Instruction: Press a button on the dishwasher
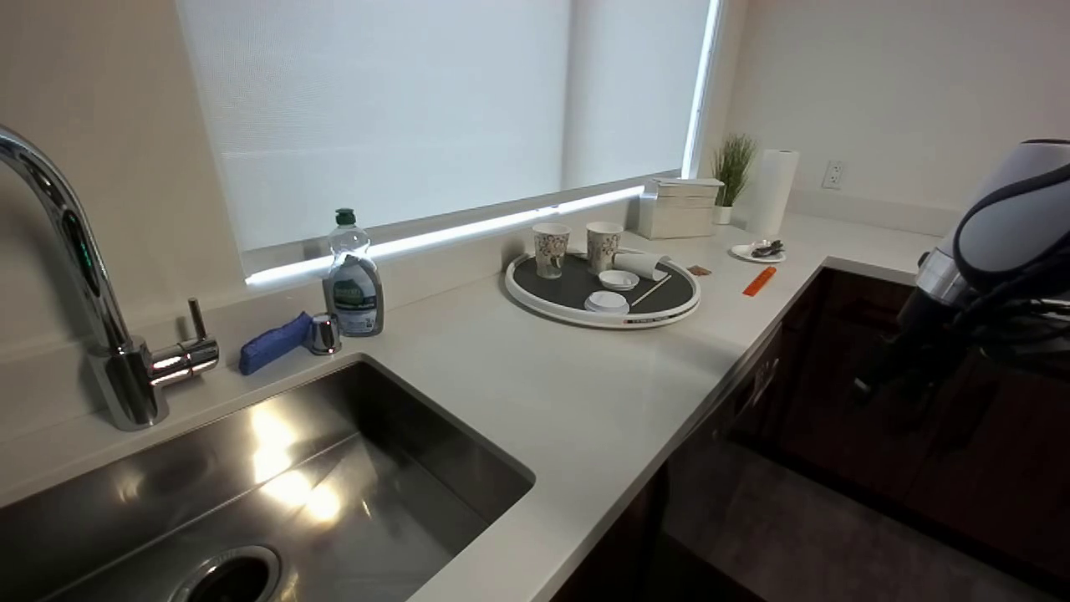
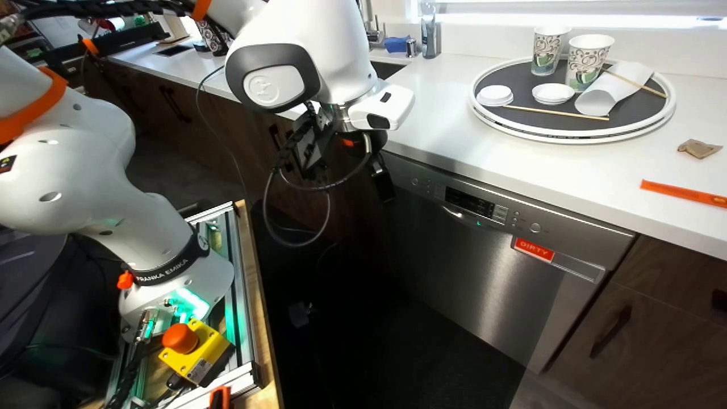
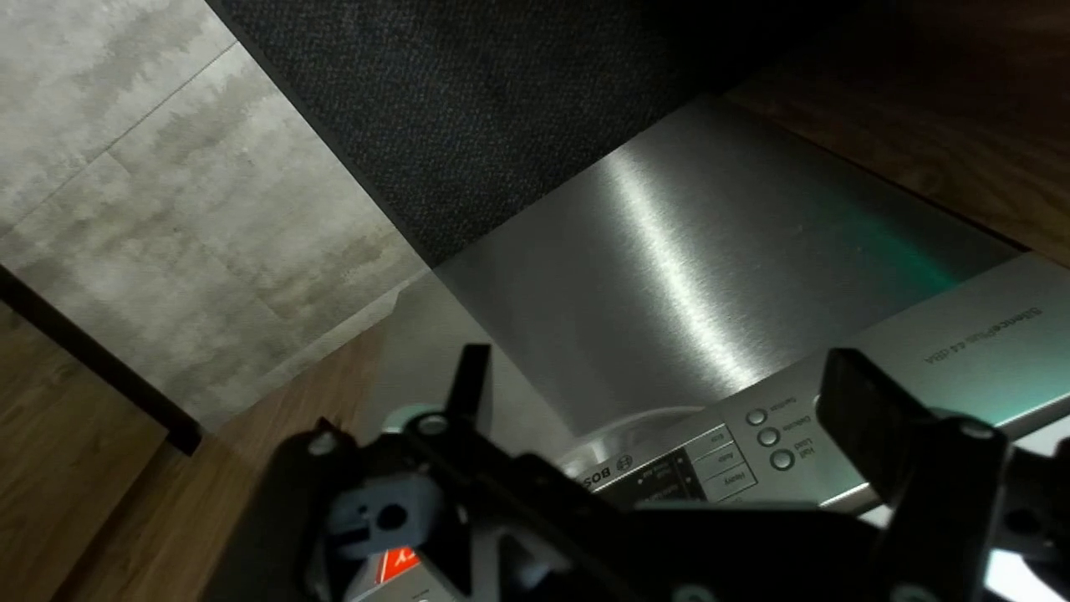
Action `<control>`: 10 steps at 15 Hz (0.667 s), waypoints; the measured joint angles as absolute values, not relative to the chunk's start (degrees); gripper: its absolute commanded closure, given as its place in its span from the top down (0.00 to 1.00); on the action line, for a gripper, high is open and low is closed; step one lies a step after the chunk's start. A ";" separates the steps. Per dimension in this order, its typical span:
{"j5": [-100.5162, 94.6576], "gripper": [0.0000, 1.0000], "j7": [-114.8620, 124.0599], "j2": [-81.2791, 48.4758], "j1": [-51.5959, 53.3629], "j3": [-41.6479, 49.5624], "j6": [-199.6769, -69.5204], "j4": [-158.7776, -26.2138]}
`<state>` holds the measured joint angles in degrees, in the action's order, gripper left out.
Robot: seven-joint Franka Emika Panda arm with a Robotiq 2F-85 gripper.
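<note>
The dishwasher [image 2: 454, 272] has a brushed stainless-steel front under the counter, with a dark display [image 2: 468, 201] and small round buttons on its top panel. In the wrist view the dishwasher [image 3: 577, 309] shows a column of round buttons [image 3: 768, 436] beside a black display [image 3: 656, 481], with lettering upside down. My gripper [image 3: 658, 368] is open and empty, its two black fingers wide apart, with part of the panel showing between them. The right finger covers part of the panel. In both exterior views the gripper [image 1: 886, 376] [image 2: 381, 179] hangs below counter height; its contact with the panel cannot be told.
The white counter edge [image 2: 511, 182] overhangs the panel. A red DIRTY label [image 2: 534, 249] sits on the front. A round tray [image 2: 568, 136] with cups and lids and an orange level [image 2: 684, 193] lie on the counter. A cable [image 2: 306, 243] loops below the wrist.
</note>
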<state>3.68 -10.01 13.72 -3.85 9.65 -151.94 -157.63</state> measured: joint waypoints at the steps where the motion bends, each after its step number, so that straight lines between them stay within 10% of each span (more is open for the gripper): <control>1: 3.68 1.00 -10.00 13.37 -3.89 9.56 -153.27 -157.66; 10: 6.64 1.00 -13.65 2.52 -2.77 9.35 -171.60 -157.79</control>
